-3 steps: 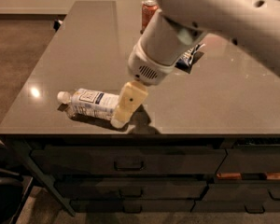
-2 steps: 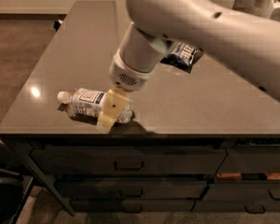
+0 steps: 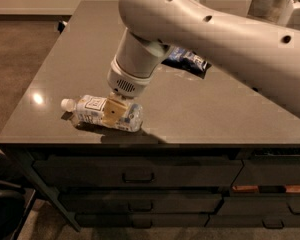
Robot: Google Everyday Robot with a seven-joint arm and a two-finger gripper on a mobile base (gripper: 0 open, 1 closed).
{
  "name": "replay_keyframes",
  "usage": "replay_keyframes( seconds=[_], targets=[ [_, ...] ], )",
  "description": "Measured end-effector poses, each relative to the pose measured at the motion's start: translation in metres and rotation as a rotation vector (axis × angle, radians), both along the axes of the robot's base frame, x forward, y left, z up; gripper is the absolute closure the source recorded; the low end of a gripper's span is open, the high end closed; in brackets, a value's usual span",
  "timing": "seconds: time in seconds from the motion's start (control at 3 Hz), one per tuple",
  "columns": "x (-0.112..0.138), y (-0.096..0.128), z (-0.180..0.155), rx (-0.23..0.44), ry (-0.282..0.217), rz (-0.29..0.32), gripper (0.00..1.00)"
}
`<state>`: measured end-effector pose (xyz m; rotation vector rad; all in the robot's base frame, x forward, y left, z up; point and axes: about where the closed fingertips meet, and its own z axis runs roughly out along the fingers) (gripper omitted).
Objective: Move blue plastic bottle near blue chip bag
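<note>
my arm (image 3: 225,31) is thick, smooth, off-white, with small dark holes (image 3: 207,18); its vented wrist (image 3: 126,84) carries a tan gripper (image 3: 114,116) at the bottle (image 3: 87,108).

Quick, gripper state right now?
Gripper: at the blue plastic bottle lying near the table front edge; open or closed cannot be told.

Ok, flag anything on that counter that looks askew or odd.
Only the water bottle: it lies on its side near the front edge of the counter, with the hand over its middle. No spill or damage shows.
</note>
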<state>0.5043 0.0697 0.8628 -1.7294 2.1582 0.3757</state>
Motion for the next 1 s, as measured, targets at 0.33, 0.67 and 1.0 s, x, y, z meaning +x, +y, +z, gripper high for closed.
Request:
replay_keyframes(
  seconds=[0.33, 0.67, 1.0],
  targets=[
    [0.017, -0.013, 0.010, -0.002, -0.013, -0.037, 0.78],
    [0.040, -0.036, 0.024, -0.006, -0.036, -0.093, 0.99],
    [0.073, -0.078, 0.046, 0.009, -0.072, -0.194, 1.00]
  ],
)
